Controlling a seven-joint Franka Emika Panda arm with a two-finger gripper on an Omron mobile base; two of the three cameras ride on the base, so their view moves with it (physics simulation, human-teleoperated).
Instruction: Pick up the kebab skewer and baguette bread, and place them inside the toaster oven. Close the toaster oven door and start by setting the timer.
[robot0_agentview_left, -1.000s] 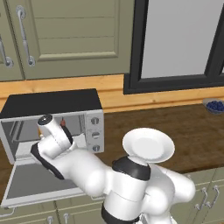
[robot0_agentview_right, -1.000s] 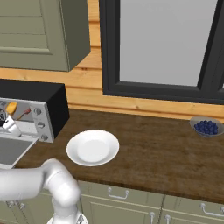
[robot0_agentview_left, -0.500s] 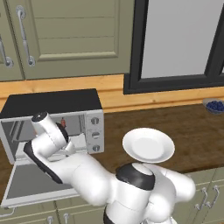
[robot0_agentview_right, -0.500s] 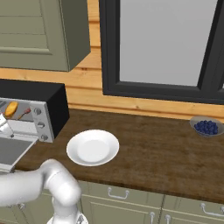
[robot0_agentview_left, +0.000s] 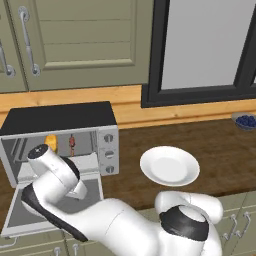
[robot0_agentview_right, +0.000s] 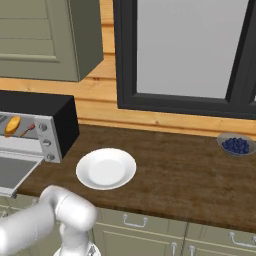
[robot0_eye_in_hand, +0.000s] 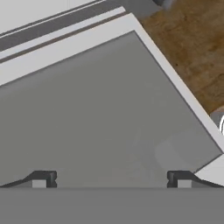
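Note:
The toaster oven stands at the counter's left end with its door folded down flat. Inside, the golden baguette bread lies at the left and the kebab skewer beside it on the right; the right base view shows the same, baguette bread and kebab skewer. My arm hangs over the lowered door. In the hand view my gripper is open and empty, its fingertips just above the door's grey glass.
A white plate sits on the dark wood counter right of the oven. A small bowl of blueberries stands far right by the window. Three knobs are stacked on the oven's right side. Wall cabinets hang above.
My hand has drawn back out of the oven mouth and dropped lower over the open door. The bread and skewer stay inside; the gripper stays open.

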